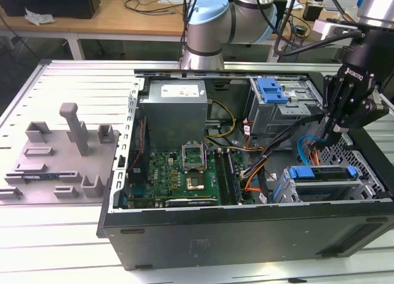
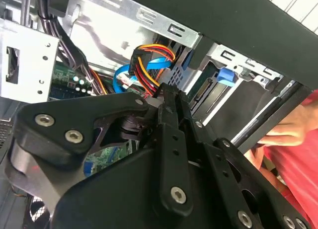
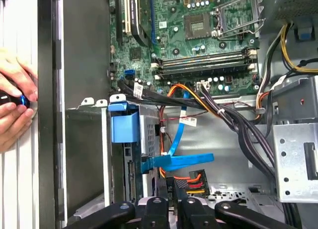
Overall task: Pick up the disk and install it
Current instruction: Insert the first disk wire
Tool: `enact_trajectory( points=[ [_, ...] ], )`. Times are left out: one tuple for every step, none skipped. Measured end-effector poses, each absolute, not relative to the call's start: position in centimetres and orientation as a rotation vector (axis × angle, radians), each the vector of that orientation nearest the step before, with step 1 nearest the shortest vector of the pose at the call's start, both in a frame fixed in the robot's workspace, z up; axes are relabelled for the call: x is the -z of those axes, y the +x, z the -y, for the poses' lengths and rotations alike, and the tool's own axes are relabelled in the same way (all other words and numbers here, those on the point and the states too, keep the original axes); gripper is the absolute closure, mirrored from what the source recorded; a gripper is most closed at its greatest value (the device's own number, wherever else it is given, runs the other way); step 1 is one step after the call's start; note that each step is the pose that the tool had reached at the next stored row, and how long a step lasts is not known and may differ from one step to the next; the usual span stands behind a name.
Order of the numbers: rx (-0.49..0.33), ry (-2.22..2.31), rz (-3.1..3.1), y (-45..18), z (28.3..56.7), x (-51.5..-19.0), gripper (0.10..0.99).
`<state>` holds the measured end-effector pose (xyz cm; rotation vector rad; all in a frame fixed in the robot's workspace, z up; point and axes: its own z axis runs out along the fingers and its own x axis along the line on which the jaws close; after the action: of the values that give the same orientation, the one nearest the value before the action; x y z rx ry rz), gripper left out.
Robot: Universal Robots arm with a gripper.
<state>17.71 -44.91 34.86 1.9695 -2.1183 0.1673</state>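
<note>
Black fingers [image 2: 171,119] pinched nearly together, gripping the orange-red plug [image 3: 191,182]. Disk [image 1: 326,184] sits in the case [image 1: 246,235], four o'clock in the exterior view, gripper [image 1: 327,135] just above.

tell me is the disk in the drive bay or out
In: the disk sits down inside the drive cage, blue frame level with the cage's top. The gripper hangs just beside it. Cannot tell if it's latched.

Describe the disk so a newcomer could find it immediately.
Look inside the open computer case, at its near corner on the exterior view's right, below the gripper. The disk lies there, silver with a blue frame, unlike the all-blue latch farther back.
</note>
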Motion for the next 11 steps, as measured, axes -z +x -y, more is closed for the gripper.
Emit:
enact_trajectory(
  points=[
    [-0.167,1.969,2.118,17.7,44.9,-34.9,0.918],
    [-0.167,1.969,2.118,17.7,44.9,-34.9,0.918],
    [-0.167,1.970,2.118,17.7,44.9,-34.9,0.918],
    [-0.167,1.970,2.118,17.7,44.9,-34.9,0.918],
    [-0.166,1.970,2.119,17.7,45.0,-34.9,0.918],
    [-0.166,1.971,2.119,17.7,45.1,-34.9,0.918],
    [-0.163,1.972,2.120,17.7,45.5,-34.9,0.918],
    [-0.162,1.973,2.121,17.7,45.8,-34.9,0.918],
    [-0.161,1.973,2.121,17.8,46.0,-35.0,0.918],
    [-0.161,1.973,2.121,17.8,46.0,-35.0,0.918],
    [-0.161,1.973,2.121,17.8,46.1,-35.1,0.918]
  ],
)
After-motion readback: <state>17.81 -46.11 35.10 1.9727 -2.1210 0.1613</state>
